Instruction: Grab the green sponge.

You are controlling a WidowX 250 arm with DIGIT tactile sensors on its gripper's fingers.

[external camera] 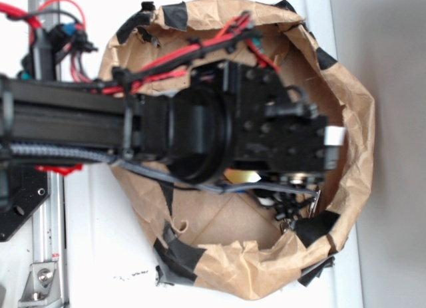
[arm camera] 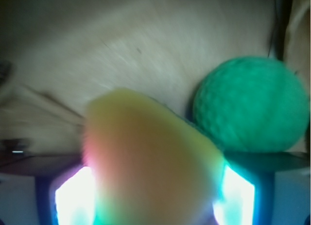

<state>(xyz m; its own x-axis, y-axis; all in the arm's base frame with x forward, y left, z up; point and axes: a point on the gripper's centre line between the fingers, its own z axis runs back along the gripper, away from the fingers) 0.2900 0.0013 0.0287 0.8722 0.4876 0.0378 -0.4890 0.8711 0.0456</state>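
Seen from outside: black robot arm (external camera: 200, 132) reaching in from the left edge across the middle of the frame, into a brown paper bag (external camera: 353, 148) patched with black tape. Red and black cables (external camera: 193, 52) bundled along its top. Gripper (external camera: 293, 205) low and right of centre, mostly hidden under the arm.

Seen from the wrist: green sponge (arm camera: 150, 171) filling the lower centre, blurred yellow foam with a thin dark edge at its upper right, wedged between two glowing fingers (arm camera: 73, 200) at the lower left and lower right. Clamped on it, by the look. Green ball (arm camera: 250, 104) at right, just beside the sponge, resting on the bag's floor.
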